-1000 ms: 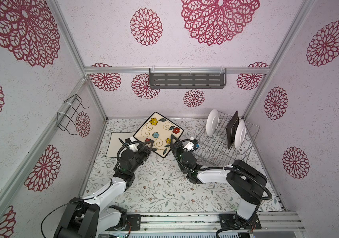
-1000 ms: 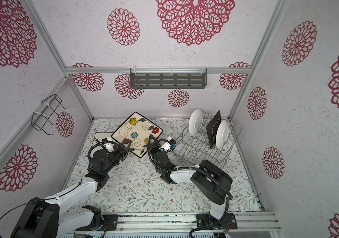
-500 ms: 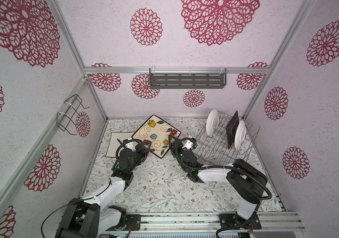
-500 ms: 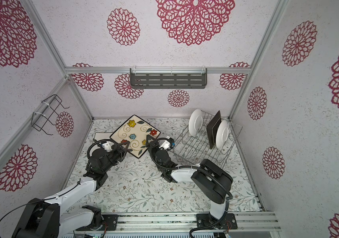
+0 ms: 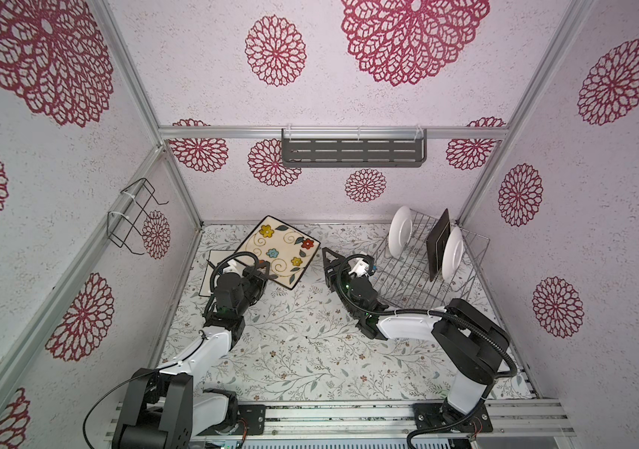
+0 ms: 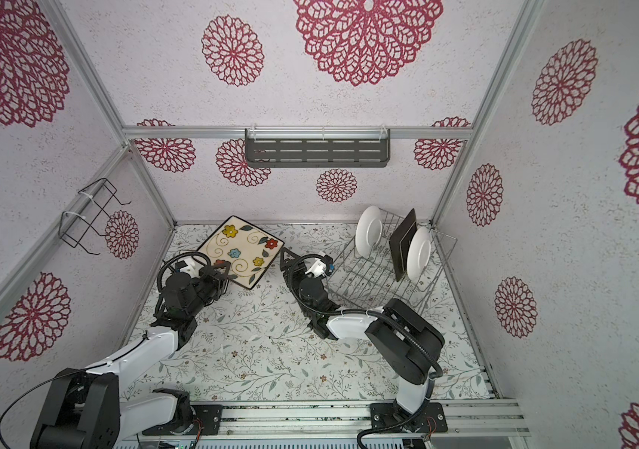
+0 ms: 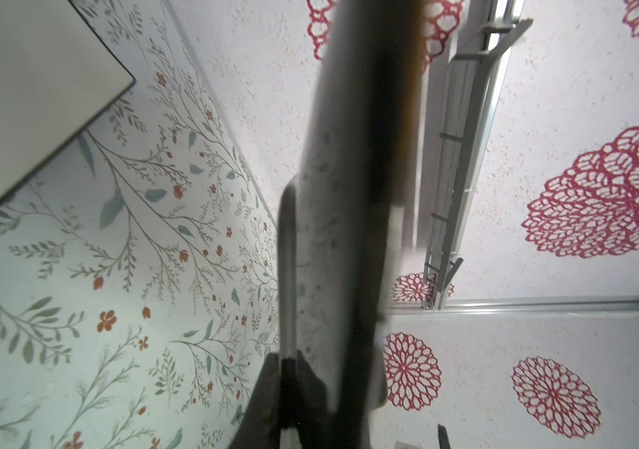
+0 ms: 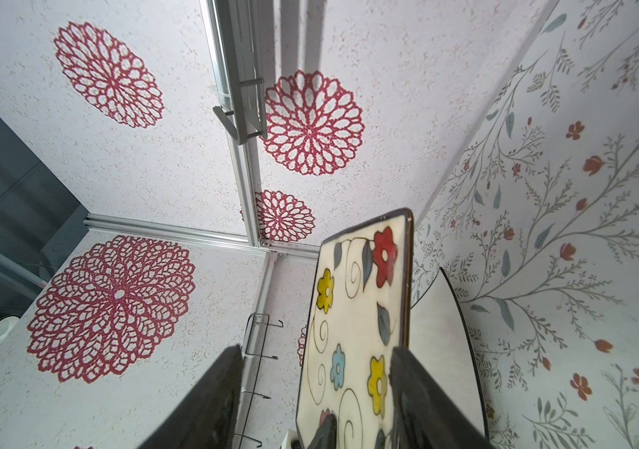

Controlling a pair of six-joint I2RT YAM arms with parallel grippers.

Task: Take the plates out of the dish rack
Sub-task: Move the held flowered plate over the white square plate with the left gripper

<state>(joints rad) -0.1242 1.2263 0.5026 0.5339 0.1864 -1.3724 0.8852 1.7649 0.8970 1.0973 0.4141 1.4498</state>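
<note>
My left gripper is shut on the near edge of the square flowered plate, which tilts above the table. In the left wrist view that plate runs edge-on between the jaws. My right gripper stands open just right of the plate, apart from it. The dish rack holds two round white plates and a dark-backed square plate. A square white plate lies flat under my left arm.
A dark grey slotted shelf hangs on the back wall. On the left wall hangs a small black wire holder. The flowered tabletop is bounded by walls on three sides and by the arms' rail at the front.
My right gripper has opened, let go of the flowered plate and drawn back a little. The left gripper has carried the plate to the left.
</note>
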